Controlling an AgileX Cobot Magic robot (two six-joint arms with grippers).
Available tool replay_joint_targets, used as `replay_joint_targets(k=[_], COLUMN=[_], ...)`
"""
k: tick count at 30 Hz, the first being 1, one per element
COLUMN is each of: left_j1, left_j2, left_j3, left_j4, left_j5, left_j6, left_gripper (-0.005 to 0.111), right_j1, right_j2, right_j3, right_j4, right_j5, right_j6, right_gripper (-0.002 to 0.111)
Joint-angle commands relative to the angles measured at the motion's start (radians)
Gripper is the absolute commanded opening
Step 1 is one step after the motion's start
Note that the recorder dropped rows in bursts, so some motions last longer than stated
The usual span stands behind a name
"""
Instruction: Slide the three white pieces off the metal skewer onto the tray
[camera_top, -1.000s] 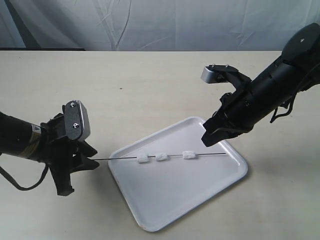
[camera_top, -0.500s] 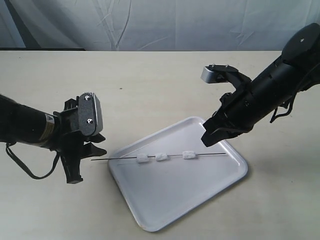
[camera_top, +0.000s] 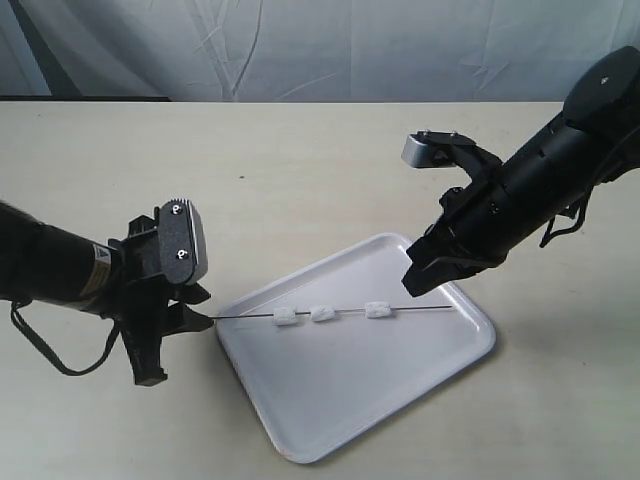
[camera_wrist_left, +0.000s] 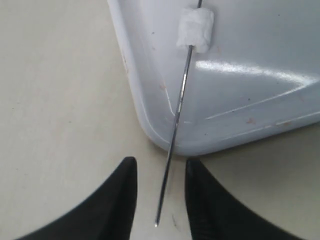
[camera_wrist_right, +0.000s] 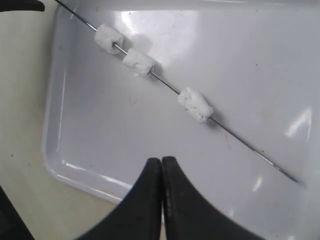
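The left wrist view shows only one of the three white pieces (camera_wrist_left: 196, 30). The metal skewer (camera_wrist_left: 177, 110) runs out of that frame just past it. In the right wrist view one end of the rod is likewise cut by the frame edge. From the exterior view I cannot tell whether the dark left fingers touch the rod.

In the exterior view the skewer lies across the tray (camera_top: 350, 390) from 9 to 3 o'clock, and its 9 o'clock end juts past the rim. All three pieces are threaded on it over the tray floor. Two sit close together toward 9 o'clock, and the third sits apart near the middle.

The left gripper (camera_wrist_left: 161, 162) is at 9 o'clock of the tray, its jaws narrowly parted. The bare skewer end lies in the gap, seemingly touching neither finger.

The right gripper (camera_wrist_right: 161, 161) hangs at about 2 o'clock of the tray, over the rod's 3 o'clock end. Its fingertips are pressed together on nothing, clear of the skewer.

The tray rests on a pale table (camera_top: 300, 170), with a wrinkled white cloth (camera_top: 300, 50) at 12 o'clock behind it. Nothing else lies between either gripper and the skewer.
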Motion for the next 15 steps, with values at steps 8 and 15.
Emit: replay_joint_targets(k=[8, 15], left_j1=[-0.006, -0.006], left_j2=[0.005, 0.012], left_j3=[0.014, 0.014], left_j4=[-0.005, -0.005], left_j5=[0.006, 0.008], left_j6=[0.001, 0.001], left_gripper=[0.033, 0.033], right_j1=[0.0, 0.0], right_j2=[0.001, 0.001], right_j3=[-0.003, -0.003], right_j4=[0.007, 0.007], right_j5=[0.003, 0.003], right_j6=[-0.009, -0.009], right_gripper=[0.0, 0.0])
